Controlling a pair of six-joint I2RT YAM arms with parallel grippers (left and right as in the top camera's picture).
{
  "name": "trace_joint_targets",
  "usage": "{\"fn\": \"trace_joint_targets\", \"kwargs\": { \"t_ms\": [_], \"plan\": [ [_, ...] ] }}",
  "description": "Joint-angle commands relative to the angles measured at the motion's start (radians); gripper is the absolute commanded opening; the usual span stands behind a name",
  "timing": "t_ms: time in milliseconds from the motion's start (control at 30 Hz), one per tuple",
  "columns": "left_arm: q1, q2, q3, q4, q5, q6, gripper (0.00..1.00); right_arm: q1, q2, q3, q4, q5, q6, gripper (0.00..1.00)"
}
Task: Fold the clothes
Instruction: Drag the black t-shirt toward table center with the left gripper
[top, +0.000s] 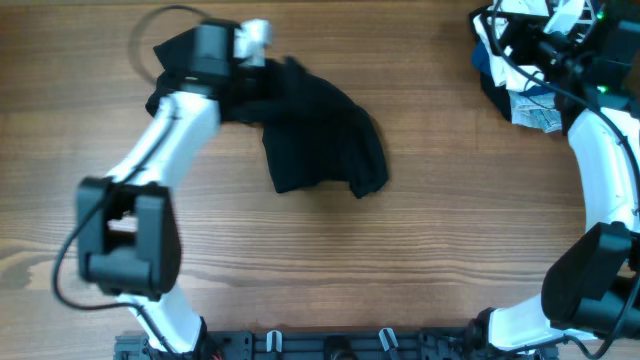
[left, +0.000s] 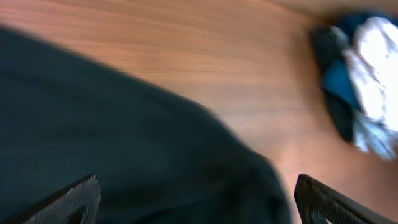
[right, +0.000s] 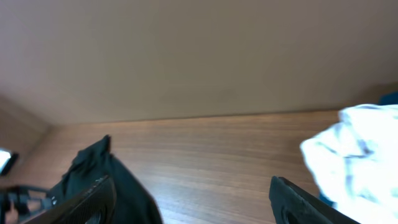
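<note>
The clothes (top: 320, 135), one black garment, lie crumpled on the wooden table left of centre. My left gripper (left: 196, 186) hangs over the garment's far left part. Its jaws are spread wide open and hold nothing, and the black cloth (left: 112, 137) fills the view beneath them. The image is motion-blurred. My right gripper (right: 191, 186) is at the far right corner above the table, open and empty. From there the black garment (right: 93, 174) shows at the lower left.
A heap of white, navy and pale garments (top: 525, 100) sits at the far right corner under the right arm's wrist; the heap (left: 367, 74) also shows from the left wrist. Bare wood (top: 440, 230) lies between garment and heap.
</note>
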Motion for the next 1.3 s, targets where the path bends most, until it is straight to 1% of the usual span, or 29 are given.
{"fn": "trace_joint_targets", "kwargs": {
  "t_ms": [0, 133, 333, 467, 567, 667, 700, 800, 900, 967, 1033, 1067, 1100, 1133, 1167, 1200, 1267],
  "plan": [
    [0.141, -0.001, 0.000, -0.078, -0.175, 0.040, 0.99, 0.074, -0.005, 0.023, -0.006, -0.014, -0.042, 0.80],
    [0.234, 0.005, 0.000, -0.119, -0.261, 0.039, 0.96, 0.156, 0.024, 0.023, -0.026, 0.038, -0.074, 0.81],
    [0.314, 0.030, 0.000, -0.128, -0.481, 0.040, 0.91, 0.224, 0.061, 0.023, -0.045, 0.042, -0.093, 0.80],
    [0.358, 0.093, 0.000, -0.117, -0.487, 0.079, 0.93, 0.237, 0.076, 0.023, -0.068, 0.041, -0.103, 0.79],
    [0.371, 0.133, 0.000, -0.079, -0.487, 0.150, 0.95, 0.237, 0.076, 0.023, -0.072, 0.042, -0.118, 0.79],
    [0.380, 0.179, 0.000, -0.029, -0.432, 0.240, 0.95, 0.237, 0.076, 0.023, -0.073, 0.041, -0.117, 0.78],
    [0.381, 0.196, 0.000, -0.008, -0.406, 0.265, 0.95, 0.237, 0.076, 0.023, -0.073, 0.042, -0.117, 0.77],
    [0.381, 0.232, 0.000, 0.034, -0.395, 0.271, 0.90, 0.237, 0.076, 0.023, -0.072, 0.042, -0.118, 0.77],
    [0.381, 0.259, 0.000, 0.063, -0.393, 0.271, 0.76, 0.237, 0.076, 0.023, -0.072, 0.042, -0.118, 0.77],
    [0.381, 0.275, 0.000, 0.076, -0.393, 0.271, 0.64, 0.237, 0.076, 0.023, -0.072, 0.046, -0.118, 0.77],
    [0.381, 0.284, 0.000, 0.080, -0.393, 0.271, 0.48, 0.237, 0.076, 0.023, -0.072, 0.047, -0.118, 0.77],
    [0.381, 0.288, 0.000, 0.082, -0.393, 0.271, 0.33, 0.237, 0.076, 0.023, -0.072, 0.050, -0.118, 0.76],
    [0.381, 0.288, 0.000, 0.082, -0.393, 0.271, 0.22, 0.237, 0.076, 0.023, -0.073, 0.053, -0.118, 0.76],
    [0.381, 0.288, 0.000, 0.082, -0.393, 0.270, 0.09, 0.237, 0.076, 0.023, -0.074, 0.053, -0.117, 0.73],
    [0.381, 0.286, 0.000, 0.080, -0.393, 0.270, 0.04, 0.237, 0.076, 0.023, -0.074, 0.053, -0.115, 0.67],
    [0.381, 0.281, 0.000, 0.072, -0.393, 0.267, 0.04, 0.237, 0.076, 0.023, -0.074, 0.053, -0.113, 0.60],
    [0.381, 0.244, 0.000, 0.046, -0.397, 0.266, 0.04, 0.236, 0.076, 0.023, -0.086, 0.053, -0.065, 0.59]
  ]
}}
